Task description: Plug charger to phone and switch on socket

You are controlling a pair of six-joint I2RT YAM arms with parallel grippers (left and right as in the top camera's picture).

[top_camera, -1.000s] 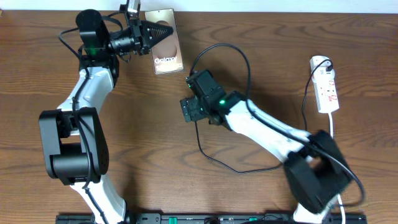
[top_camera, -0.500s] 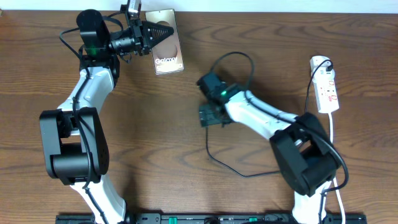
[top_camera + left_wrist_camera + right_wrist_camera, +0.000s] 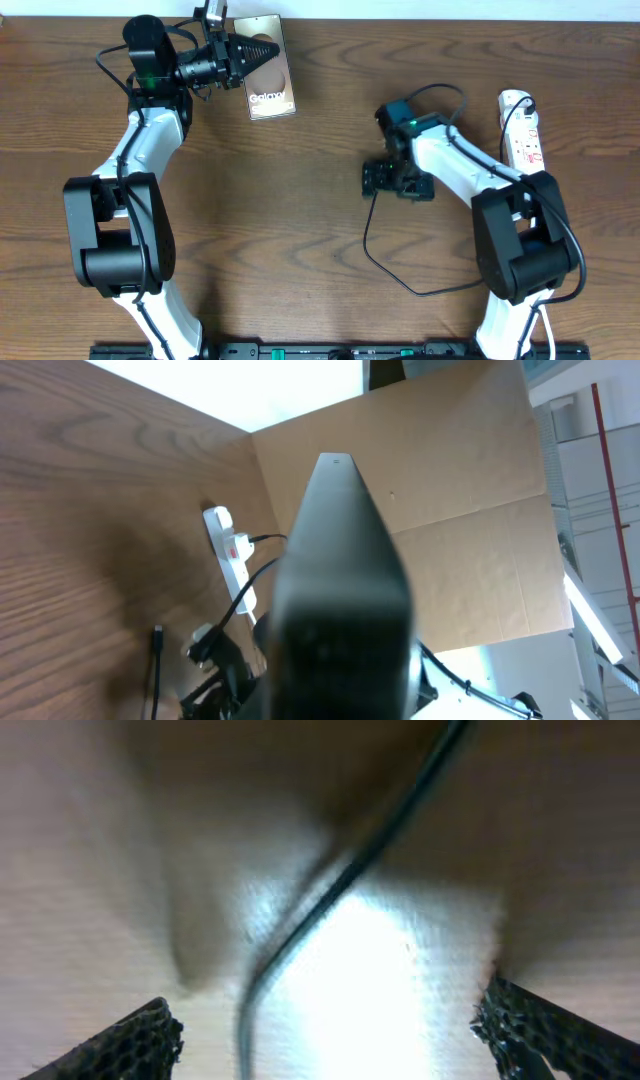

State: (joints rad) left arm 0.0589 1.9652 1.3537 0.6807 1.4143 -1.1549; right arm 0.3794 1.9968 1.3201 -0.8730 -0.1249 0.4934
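Note:
The phone (image 3: 274, 88) lies flat at the table's back, "Galaxy" lettering up. My left gripper (image 3: 256, 51) is shut, its tips held high over the phone's upper right part; in the left wrist view the shut fingers (image 3: 335, 465) fill the middle. My right gripper (image 3: 398, 181) is open and points down at the table, left of the socket (image 3: 523, 135). The charger cable (image 3: 366, 240) runs from under it in a loop toward the front. In the right wrist view the blurred cable (image 3: 330, 890) lies between the spread fingers (image 3: 330, 1032). The connector tip (image 3: 158, 635) shows in the left wrist view.
The white power strip also shows in the left wrist view (image 3: 232, 555), with a black plug in its far end (image 3: 521, 101). A brown cardboard wall (image 3: 450, 490) stands beyond the table's right side. The arm bases sit at the front edge.
My right arm has swung from the table's centre to the right, toward the power strip, and the cable's end moved with it. The left arm and the phone have not moved.

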